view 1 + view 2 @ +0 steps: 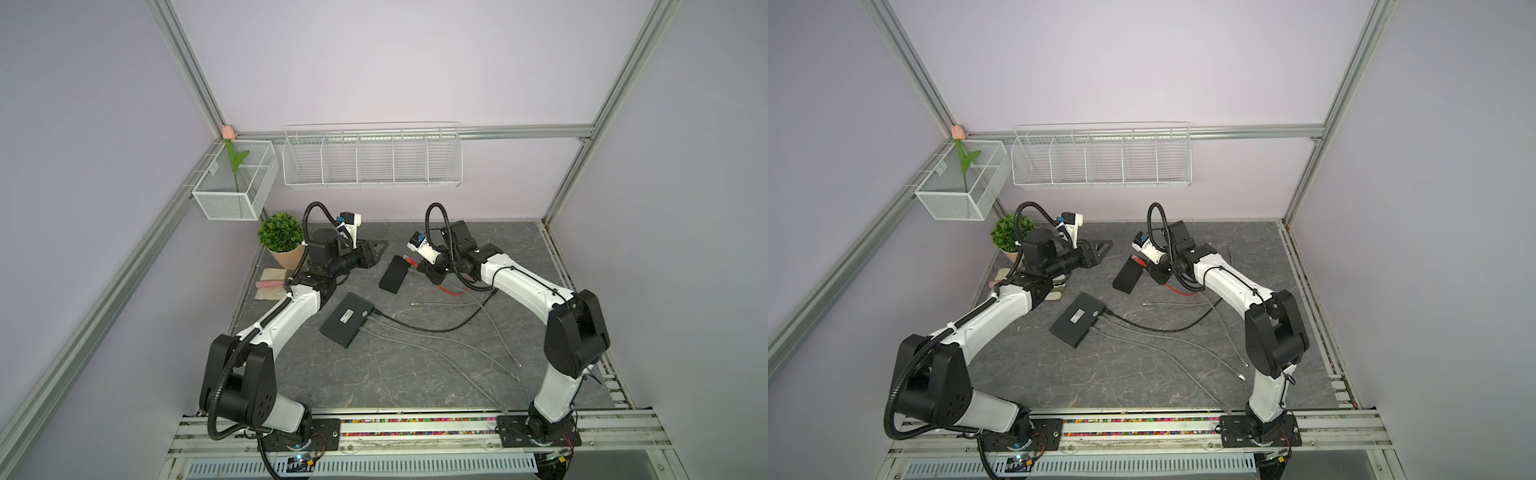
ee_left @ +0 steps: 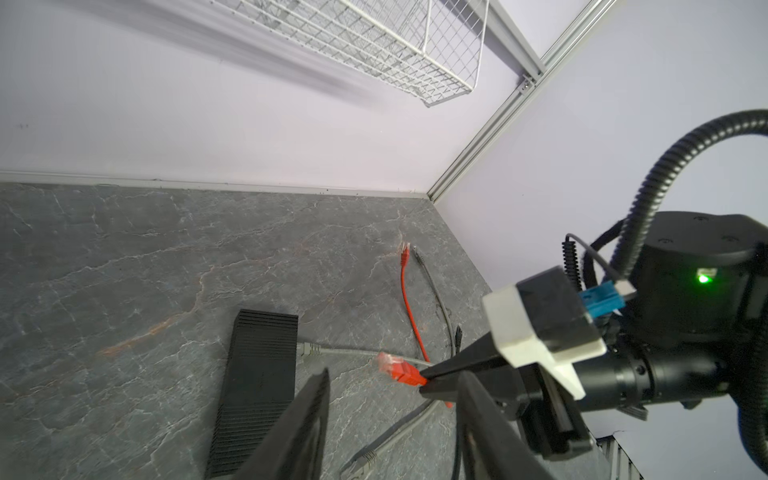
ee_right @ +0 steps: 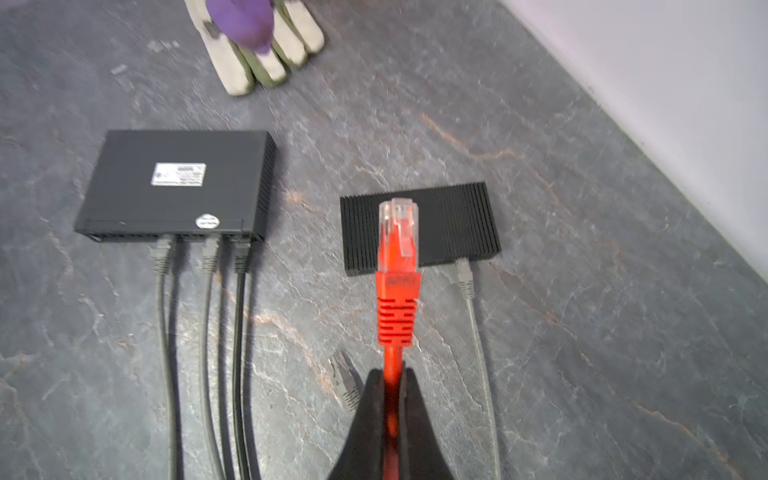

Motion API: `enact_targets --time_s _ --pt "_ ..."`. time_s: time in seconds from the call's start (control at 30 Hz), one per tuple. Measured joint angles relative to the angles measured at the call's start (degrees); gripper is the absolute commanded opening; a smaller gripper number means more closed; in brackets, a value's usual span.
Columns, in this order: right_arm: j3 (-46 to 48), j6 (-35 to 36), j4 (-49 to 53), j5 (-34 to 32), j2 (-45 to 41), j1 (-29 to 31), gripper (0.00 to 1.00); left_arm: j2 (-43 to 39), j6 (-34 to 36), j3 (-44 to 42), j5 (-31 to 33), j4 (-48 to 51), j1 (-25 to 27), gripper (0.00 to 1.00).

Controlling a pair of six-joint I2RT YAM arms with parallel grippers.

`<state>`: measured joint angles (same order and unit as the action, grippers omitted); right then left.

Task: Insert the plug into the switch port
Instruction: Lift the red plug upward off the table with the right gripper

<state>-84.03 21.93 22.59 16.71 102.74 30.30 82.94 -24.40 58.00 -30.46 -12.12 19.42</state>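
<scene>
The red plug has a clear tip and sticks out ahead of my right gripper, which is shut on the red cable just behind the plug's boot. The plug hovers over the near edge of a small ribbed black switch, tip pointing at it. The switch's ports are hidden; a grey cable is plugged into its near side. In both top views the plug hangs at the switch's far right corner. My left gripper stands open and empty, left of the switch.
A larger flat black box lies nearer the front with three cables in its ports. A loose grey plug and slack cables lie on the table. A potted plant and a work glove sit at the back left.
</scene>
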Motion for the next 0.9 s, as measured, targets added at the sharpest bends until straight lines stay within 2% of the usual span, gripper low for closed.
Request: enact_targets --time_s 0.27,0.47,0.67,0.9 --pt "0.63 -3.76 -5.86 9.14 -2.08 -1.01 0.08 -2.89 -0.48 -2.03 0.61 -2.43 0.0 0.51" --pt "-1.44 -9.03 -10.01 14.34 -6.91 -1.66 0.11 -4.26 -0.87 -2.99 0.61 -3.52 -0.02 0.51" --pt "-5.46 -17.38 -13.55 16.24 -10.73 -2.95 0.13 -7.21 -1.01 -3.02 0.59 -4.52 -0.02 0.51" --pt "-9.09 -28.7 -16.55 20.94 -10.97 -6.56 0.11 -8.61 -1.73 -3.15 0.42 -5.62 -0.02 0.5"
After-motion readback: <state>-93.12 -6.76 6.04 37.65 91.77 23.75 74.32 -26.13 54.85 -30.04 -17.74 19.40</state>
